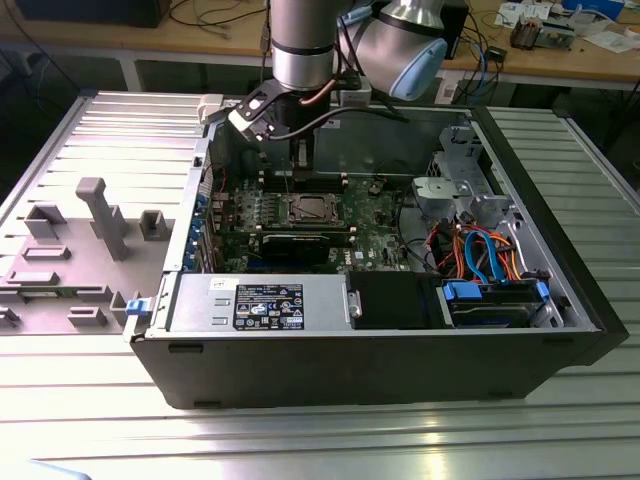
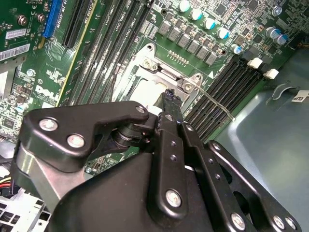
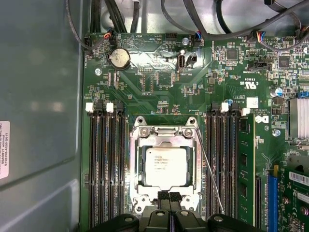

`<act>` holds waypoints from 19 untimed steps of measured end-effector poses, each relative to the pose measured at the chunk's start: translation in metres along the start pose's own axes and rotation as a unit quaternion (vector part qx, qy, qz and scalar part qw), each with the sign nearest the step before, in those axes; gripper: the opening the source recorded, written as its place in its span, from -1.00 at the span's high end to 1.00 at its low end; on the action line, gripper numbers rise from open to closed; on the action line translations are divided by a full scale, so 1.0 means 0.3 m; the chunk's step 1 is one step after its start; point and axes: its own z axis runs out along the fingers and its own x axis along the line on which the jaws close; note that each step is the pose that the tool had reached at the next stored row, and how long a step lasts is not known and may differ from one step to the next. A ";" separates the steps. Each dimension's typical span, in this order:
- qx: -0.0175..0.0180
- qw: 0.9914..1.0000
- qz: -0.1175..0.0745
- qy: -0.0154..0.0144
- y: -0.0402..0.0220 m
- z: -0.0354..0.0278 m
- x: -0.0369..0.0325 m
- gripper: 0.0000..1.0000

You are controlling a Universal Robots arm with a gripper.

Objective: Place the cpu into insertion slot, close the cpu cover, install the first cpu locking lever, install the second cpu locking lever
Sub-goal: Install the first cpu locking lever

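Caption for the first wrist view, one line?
The cpu sits in the insertion slot, framed by the cpu cover; a locking lever slants free alongside, shut gripper at the socket's edge.

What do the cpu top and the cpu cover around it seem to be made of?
The cpu: likely metal, a matte silvery top reflecting light softly. The cpu cover: apparently bare sheet metal, brighter silver with glints on its edges.

One cpu (image 3: 165, 166), one cpu cover (image 3: 164, 137) and one wire lever (image 3: 209, 174) are being shown in the first wrist view. Two memory-slot banks (image 3: 104, 164) and one coin cell (image 3: 119, 58) are being counted.
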 end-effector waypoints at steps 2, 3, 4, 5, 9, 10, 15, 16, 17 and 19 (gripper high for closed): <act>0.000 1.000 0.000 0.000 -0.001 0.000 0.000 0.79; 0.000 1.000 0.000 0.000 -0.002 0.000 0.000 0.79; 0.000 1.000 0.000 0.000 -0.003 0.000 0.000 0.79; 0.000 1.000 0.000 0.000 -0.004 0.000 0.000 0.79; 0.000 1.000 0.000 0.000 -0.006 0.000 0.000 0.79; 0.000 1.000 0.000 0.000 -0.007 -0.002 0.000 0.79; 0.000 1.000 -0.004 0.000 -0.006 -0.034 -0.001 0.79; -0.001 1.000 -0.015 0.000 -0.006 -0.034 -0.001 0.79; -0.001 1.000 -0.027 0.000 -0.006 -0.034 -0.001 0.79; -0.002 0.999 -0.043 0.001 -0.006 -0.034 -0.001 0.79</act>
